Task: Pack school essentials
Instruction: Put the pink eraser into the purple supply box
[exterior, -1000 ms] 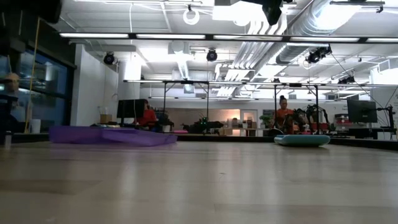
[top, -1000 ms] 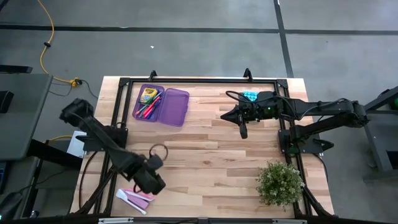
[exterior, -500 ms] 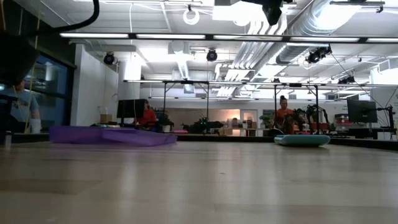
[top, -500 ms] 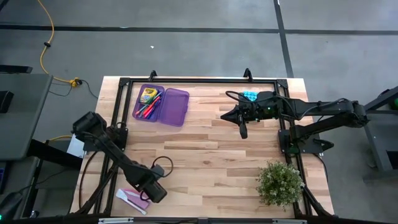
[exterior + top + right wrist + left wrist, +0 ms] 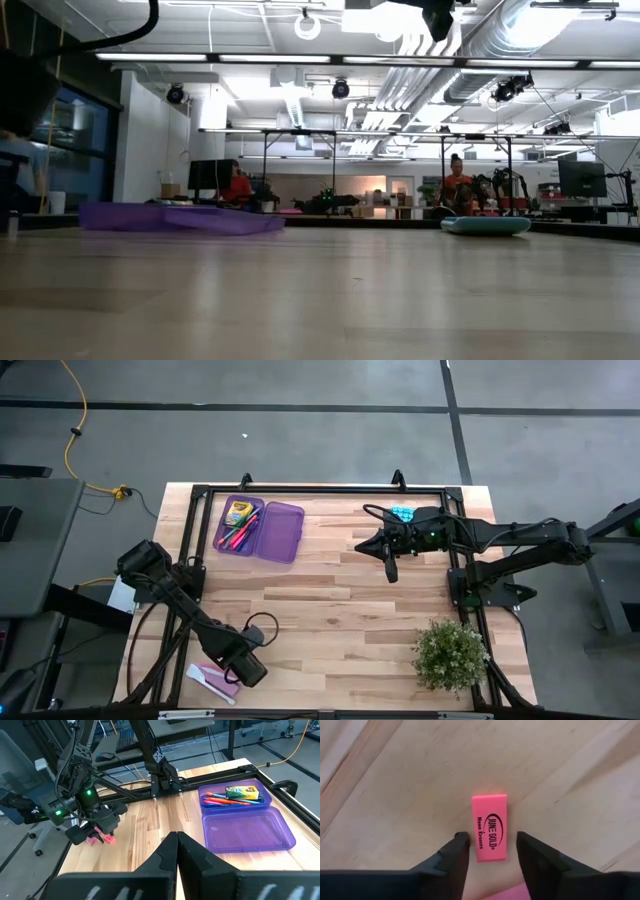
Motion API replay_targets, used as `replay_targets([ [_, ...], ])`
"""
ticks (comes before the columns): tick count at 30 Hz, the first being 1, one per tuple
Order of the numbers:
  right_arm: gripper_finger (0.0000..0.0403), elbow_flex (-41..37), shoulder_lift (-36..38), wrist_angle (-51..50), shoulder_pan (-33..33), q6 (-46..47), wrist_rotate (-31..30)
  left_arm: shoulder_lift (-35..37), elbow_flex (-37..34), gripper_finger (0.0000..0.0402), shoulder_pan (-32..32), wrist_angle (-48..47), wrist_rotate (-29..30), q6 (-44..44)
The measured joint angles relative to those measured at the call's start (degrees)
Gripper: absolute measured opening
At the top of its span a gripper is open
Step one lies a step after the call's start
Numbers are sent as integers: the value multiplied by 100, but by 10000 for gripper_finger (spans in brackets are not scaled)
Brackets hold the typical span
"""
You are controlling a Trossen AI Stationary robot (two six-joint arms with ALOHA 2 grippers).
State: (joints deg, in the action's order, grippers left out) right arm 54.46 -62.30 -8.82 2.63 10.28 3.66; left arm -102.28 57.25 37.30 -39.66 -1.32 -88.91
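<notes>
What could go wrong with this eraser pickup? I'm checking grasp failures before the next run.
1. The left gripper stands open around only the near end of the pink eraser; closing there could pivot it or let it slip out.
2. The eraser lies flat on the table, so the fingers may scrape the wood.
3. The purple case sits across the table; a weak grip could drop the eraser on the way.

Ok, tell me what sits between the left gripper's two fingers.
A pink eraser lies flat on the table between the open fingers, shown in the left wrist view.
</notes>
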Motion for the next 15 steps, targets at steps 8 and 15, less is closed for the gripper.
replay_targets([
  [8, 0, 0, 0, 0, 0, -2, 0, -4, 0, 83, -2, 26, 6, 213],
  [15, 0, 0, 0, 0, 0, -2, 0, 7, -2, 66, -4, 22, 7, 213],
])
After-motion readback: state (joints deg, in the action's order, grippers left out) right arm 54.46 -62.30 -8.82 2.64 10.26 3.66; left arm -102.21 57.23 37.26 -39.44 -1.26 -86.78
